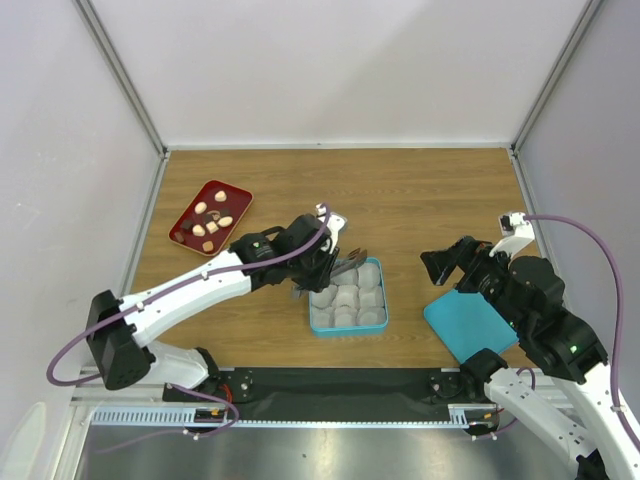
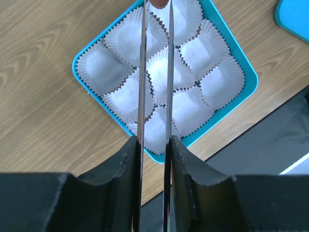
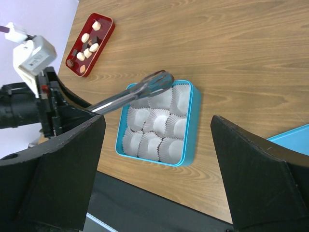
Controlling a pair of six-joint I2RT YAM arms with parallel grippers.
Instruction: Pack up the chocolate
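Pale walls on three sides, wood-grain desk (image 1: 420, 190) between them. On the far left of the desk, red tray (image 1: 232, 189) with the chocolate (image 1: 210, 220): cream and tan pieces plus a few dark ones, all loose in the tray and well apart from the box. Toward the near edge, about the middle, square blue box (image 3: 192, 125) packed with white crinkled paper cups (image 2: 207, 50), three rows of three, each touching its neighbours. Left tool (image 1: 322, 262) clenched on the handle end of thin metal tongs (image 3: 130, 96), one finger against the outer face of each blade, blades close together and almost parallel. Tongs stretched out over the box, tips above its far row of cups. At the very top edge of the left wrist view, small brown shape between the blade tips, cut off by the frame, too little of it seen to name. Right tool (image 1: 449, 262) released, fingers spread wide with nothing between them, raised off the desk to the right of the box. Below and just near of it, flat teal lid (image 1: 470, 325) lying on the near right of the desk, beside the box but not touching it.
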